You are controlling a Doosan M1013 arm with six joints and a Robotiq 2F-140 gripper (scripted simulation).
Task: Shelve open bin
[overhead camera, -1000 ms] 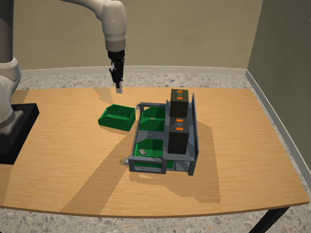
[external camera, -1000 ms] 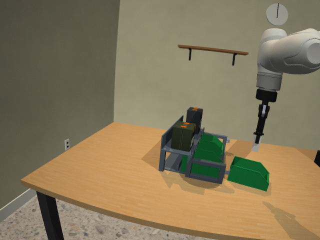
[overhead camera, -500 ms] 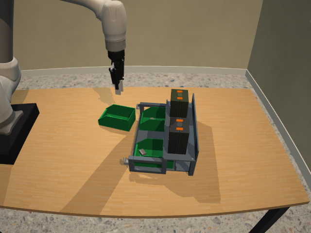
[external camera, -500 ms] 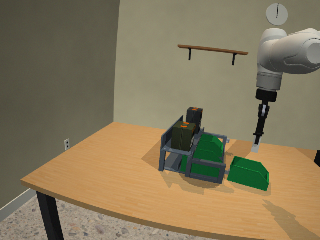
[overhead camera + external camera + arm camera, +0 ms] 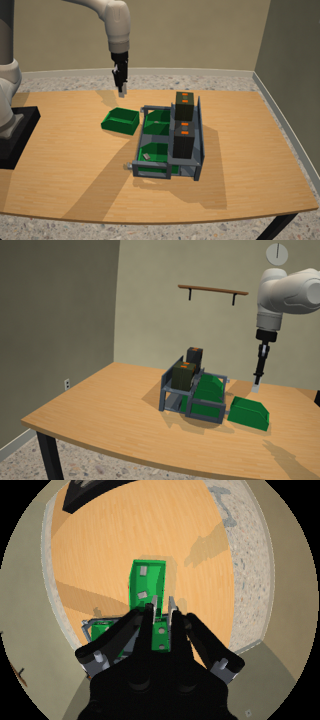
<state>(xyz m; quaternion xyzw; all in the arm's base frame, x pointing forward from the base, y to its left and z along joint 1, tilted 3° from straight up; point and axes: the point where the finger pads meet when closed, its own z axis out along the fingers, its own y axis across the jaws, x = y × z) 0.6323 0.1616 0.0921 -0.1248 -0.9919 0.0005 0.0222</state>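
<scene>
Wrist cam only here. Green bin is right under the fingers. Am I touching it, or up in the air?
Observer: Up in the air. The gripper hangs well above the table, over the rear of the open bin, with no contact. Its fingers are slightly apart and hold nothing.
Operator: Ok. Anything on the rack above the bins that I should watch for?
Observer: Yes. Two dark boxes with orange labels stand on the upper level of the shelf rack, over the rear ends of the green bins already in it.
</scene>
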